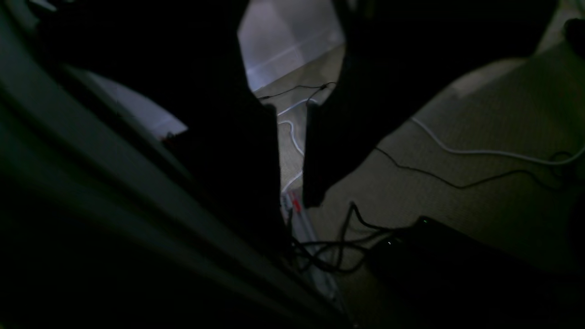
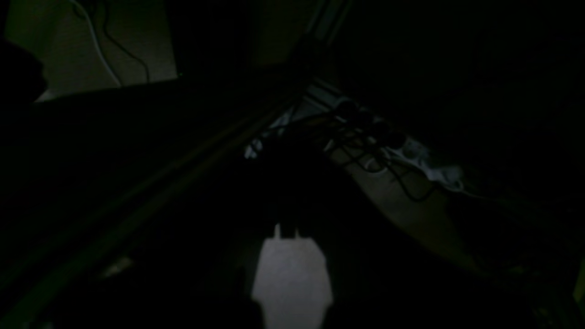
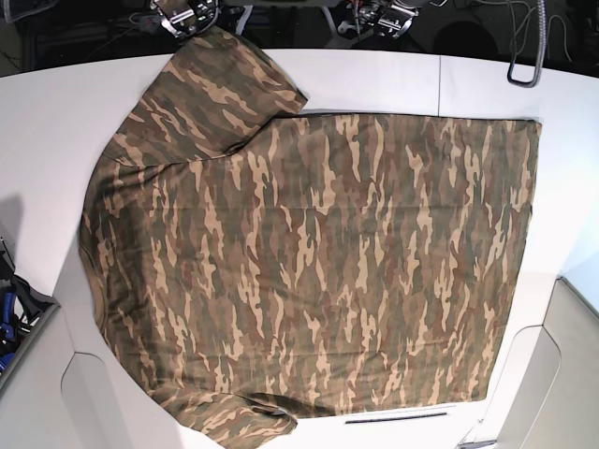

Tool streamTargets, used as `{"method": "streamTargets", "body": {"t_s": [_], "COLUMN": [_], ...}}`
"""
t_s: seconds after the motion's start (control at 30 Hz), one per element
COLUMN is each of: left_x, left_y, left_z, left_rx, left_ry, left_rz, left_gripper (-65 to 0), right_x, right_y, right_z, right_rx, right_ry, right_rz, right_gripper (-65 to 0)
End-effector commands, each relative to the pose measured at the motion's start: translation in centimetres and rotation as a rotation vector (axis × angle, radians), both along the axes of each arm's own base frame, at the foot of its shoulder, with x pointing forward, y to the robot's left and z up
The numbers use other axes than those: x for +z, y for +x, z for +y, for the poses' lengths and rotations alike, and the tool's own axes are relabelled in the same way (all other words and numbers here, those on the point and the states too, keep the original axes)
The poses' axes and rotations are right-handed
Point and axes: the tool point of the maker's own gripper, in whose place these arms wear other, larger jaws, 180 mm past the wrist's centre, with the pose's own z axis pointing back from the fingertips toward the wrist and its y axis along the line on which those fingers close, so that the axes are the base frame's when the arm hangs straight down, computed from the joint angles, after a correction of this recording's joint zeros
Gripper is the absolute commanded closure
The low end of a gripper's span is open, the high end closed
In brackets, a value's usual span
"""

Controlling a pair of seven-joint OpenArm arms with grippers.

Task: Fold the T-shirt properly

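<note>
The camouflage T-shirt [image 3: 309,253] lies spread flat on the white table [image 3: 56,122], hem toward the right. One sleeve [image 3: 225,84] points to the back and the other [image 3: 234,426] hangs at the front edge. Both arms are pulled back past the table's far edge, clear of the cloth. In the left wrist view my left gripper [image 1: 293,183] hangs over the floor with a narrow gap between its dark fingers [image 1: 256,151] and nothing in it. My right gripper [image 2: 288,230] appears in a very dark view, fingers together and empty. In the base view only the arms' ends show, left [image 3: 379,19] and right [image 3: 187,17].
Cables [image 1: 457,151] and a black box [image 1: 457,260] lie on the floor below the left arm. A power strip [image 2: 425,164] with plugs lies below the right arm. A grey cable loop [image 3: 524,56] hangs at the back right. Blue items [image 3: 7,309] sit off the table's left edge.
</note>
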Motion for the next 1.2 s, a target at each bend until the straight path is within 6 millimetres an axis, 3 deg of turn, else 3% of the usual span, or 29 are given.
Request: {"method": "streamTargets", "body": {"t_s": [0.0, 0.13, 0.27, 0.53, 0.77, 1.0, 1.17], "left_x": [0.1, 0.0, -0.1, 1.3, 3.2, 4.7, 5.8], "left_y": [0.0, -0.2, -1.8, -4.4, -4.7, -5.8, -6.0], "left_z": [-0.3, 1.2, 3.1, 3.9, 4.3, 4.7, 6.2], "left_rx": [-0.001, -0.002, -0.005, -0.018, -0.008, -0.024, 0.060], "left_ry": [-0.022, 0.002, 0.030, -0.075, -0.110, -0.115, -0.089], "left_rz": [-0.004, -0.001, 0.023, 0.026, -0.055, -0.081, -0.105], "left_gripper": [-9.7, -9.7, -9.7, -9.7, -9.7, -9.7, -9.7], "right_x": [0.1, 0.1, -0.1, 0.2, 2.0, 4.4, 6.5], "right_y": [-0.1, -1.3, -3.0, -5.9, -7.6, -10.7, -12.6], "right_z": [0.0, -0.5, -1.8, -4.3, -4.2, -5.4, -6.4], "right_rx": [0.000, 0.012, 0.016, 0.028, 0.007, 0.025, 0.064], "right_ry": [0.017, 0.031, 0.016, -0.014, 0.049, 0.067, 0.071], "right_rz": [-0.002, 0.027, 0.055, 0.072, 0.046, 0.032, 0.021], "right_gripper": [0.0, 0.0, 0.0, 0.0, 0.0, 0.0, 0.0]}}
